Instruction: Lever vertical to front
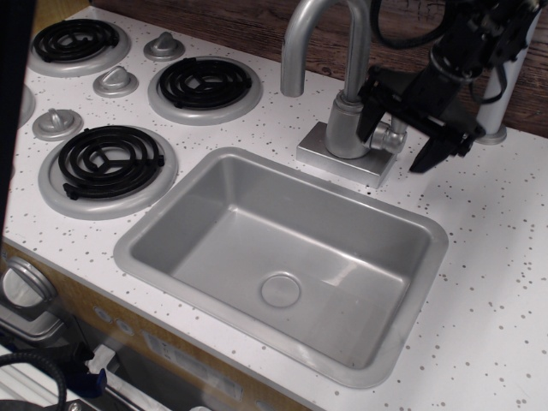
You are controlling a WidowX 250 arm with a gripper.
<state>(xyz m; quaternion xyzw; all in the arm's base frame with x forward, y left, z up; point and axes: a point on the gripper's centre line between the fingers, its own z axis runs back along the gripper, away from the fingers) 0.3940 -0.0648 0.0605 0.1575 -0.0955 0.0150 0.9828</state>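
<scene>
The faucet body stands on its square base behind the sink, with the gooseneck spout curving up and to the left. The small side stub shows on the body's right. The lever that rises from the stub is almost wholly hidden behind my gripper. My black gripper is open and reaches down from the upper right. Its fingers straddle the stub: one finger lies against the faucet body's right side, and the other hangs to the right of the stub.
A grey sink basin lies in front of the faucet. Several black coil burners and silver knobs sit at the left. A plain silver pole with a round base stands behind my gripper on the right, before a wooden back wall.
</scene>
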